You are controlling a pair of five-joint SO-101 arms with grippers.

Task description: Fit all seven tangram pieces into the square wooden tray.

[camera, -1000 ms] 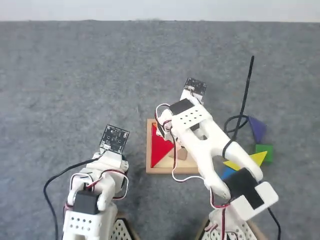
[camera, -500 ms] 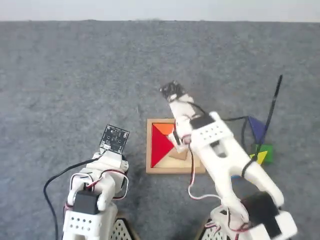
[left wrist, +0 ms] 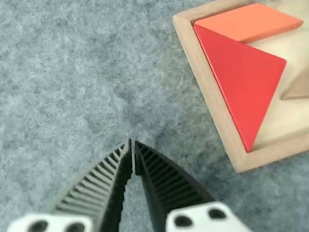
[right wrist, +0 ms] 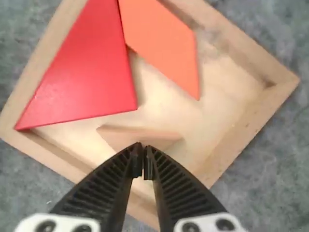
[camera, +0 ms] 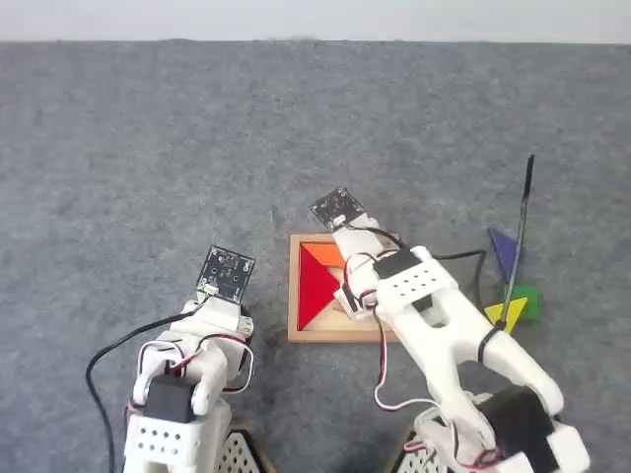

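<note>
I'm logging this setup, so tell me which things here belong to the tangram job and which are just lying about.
Job: wooden tray, red triangle, orange piece, plain wood piece, purple triangle, green square, yellow triangle.
Lying about: black cable, grey table cover.

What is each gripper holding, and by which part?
Nothing. Left gripper is shut over the carpet; right gripper is shut empty, its tips at the pale wooden piece lying in the tray.
</note>
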